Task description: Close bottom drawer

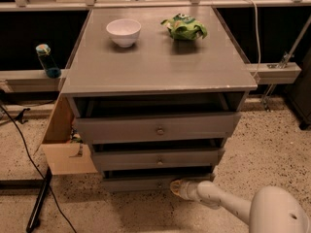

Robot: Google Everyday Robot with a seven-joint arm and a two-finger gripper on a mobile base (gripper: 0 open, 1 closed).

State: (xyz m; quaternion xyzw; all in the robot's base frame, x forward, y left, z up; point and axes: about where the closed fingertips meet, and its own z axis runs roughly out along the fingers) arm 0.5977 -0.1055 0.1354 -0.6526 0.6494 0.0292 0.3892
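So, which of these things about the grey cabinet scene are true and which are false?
1. A white round bowl sits on top of the grey wooden cabinet. True.
2. A green crumpled bag lies inside the bowl. False: it lies on the cabinet top, apart from the bowl, to its right as the camera sees it.
3. The robot's gripper is low down at the flat grey front of the bottom drawer. True.
4. A brown cardboard box stands on top of the cabinet. False: it stands on the floor, against the cabinet's left side in this view.
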